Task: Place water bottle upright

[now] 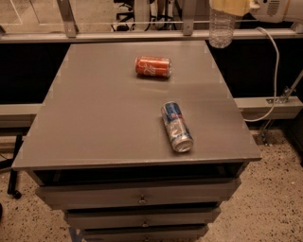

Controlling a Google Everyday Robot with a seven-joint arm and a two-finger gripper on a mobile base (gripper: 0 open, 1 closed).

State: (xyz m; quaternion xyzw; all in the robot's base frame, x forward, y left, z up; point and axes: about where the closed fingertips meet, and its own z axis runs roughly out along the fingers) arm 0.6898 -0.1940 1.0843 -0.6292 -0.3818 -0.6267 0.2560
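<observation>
The water bottle (221, 29) is a clear ribbed plastic bottle. It hangs upright in the air over the table's far right corner, its base just above the edge. Its cap and label are hidden at the top of the frame. My gripper (229, 6) is at the top right edge of the view, with pale fingers closed around the bottle's upper part. The white arm (279, 8) reaches in from the right.
An orange soda can (153, 66) lies on its side at the far middle of the grey table (94, 123). A blue-and-silver can (177, 126) lies on its side near the front right. Drawers sit below the tabletop. A white cable (273, 71) hangs to the right.
</observation>
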